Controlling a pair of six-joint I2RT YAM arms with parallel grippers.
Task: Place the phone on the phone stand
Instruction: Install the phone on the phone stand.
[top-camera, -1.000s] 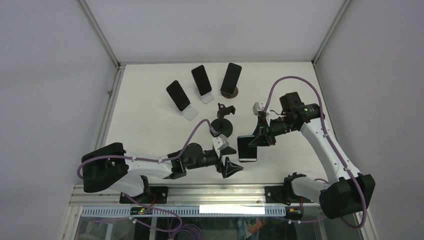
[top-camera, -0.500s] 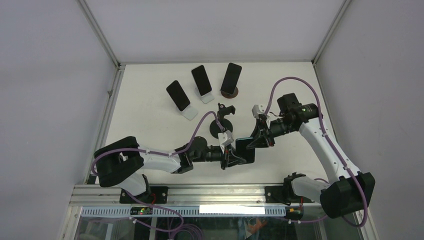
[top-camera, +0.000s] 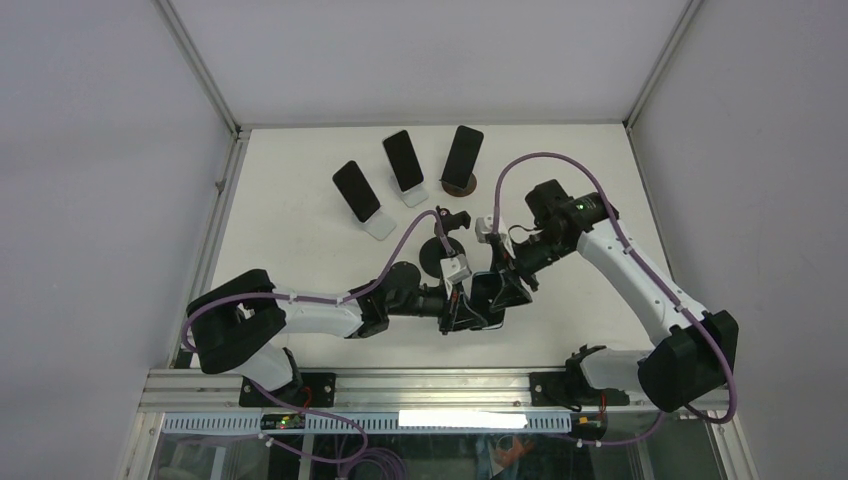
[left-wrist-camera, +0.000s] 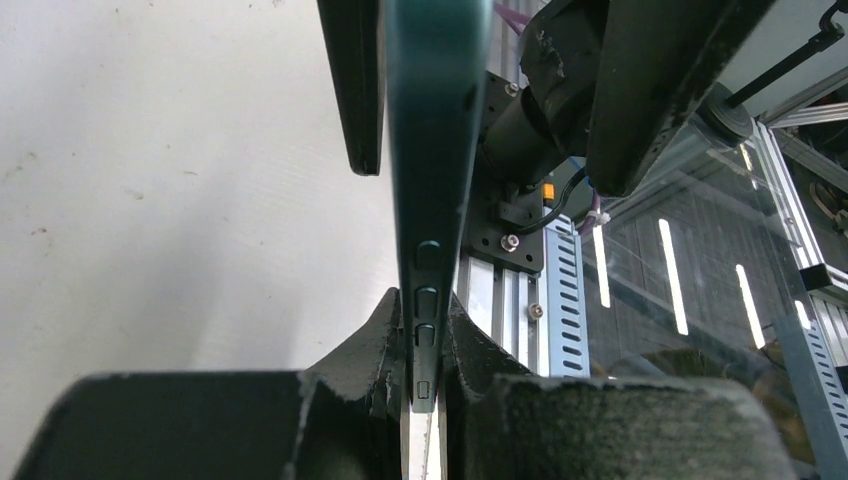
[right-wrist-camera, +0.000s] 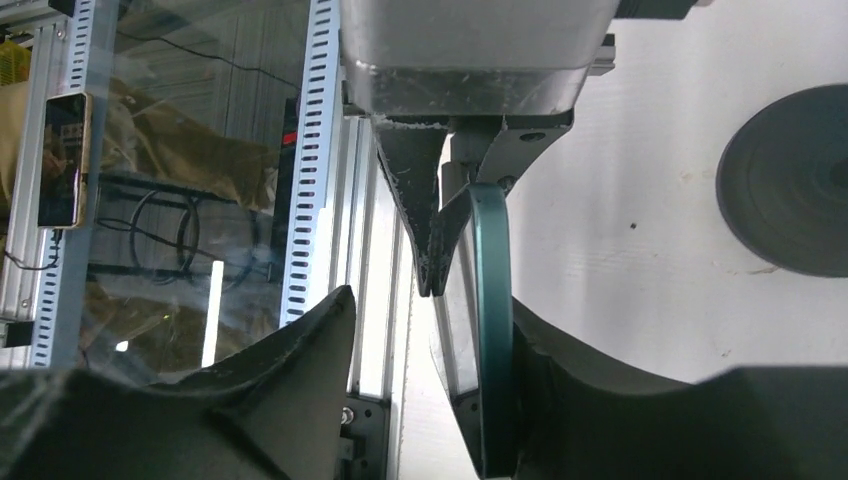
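**A:** Phone first: where is the slim smartphone with the dark teal metal rim (left-wrist-camera: 435, 150)?

**B:** Held on edge over the white table (top-camera: 290, 240), towards its front edge. It is close to the black phone stand with the round base (top-camera: 441, 257), on the side nearer the arm bases, and not on it.

**A:** Who has it?

**B:** The left gripper (left-wrist-camera: 425, 325). Its black fingers (left-wrist-camera: 370, 345) are pinched on both faces, right by the side buttons (left-wrist-camera: 428, 255).

**A:** And the right gripper (right-wrist-camera: 430, 300)?

**B:** Spread. One finger lies against a face of the phone. The other stands apart from it, with a clear gap between.

**A:** Anything else out there?

**B:** A row of three dark phones (top-camera: 404, 160), each leaning on its own small stand, along the far side of the table.
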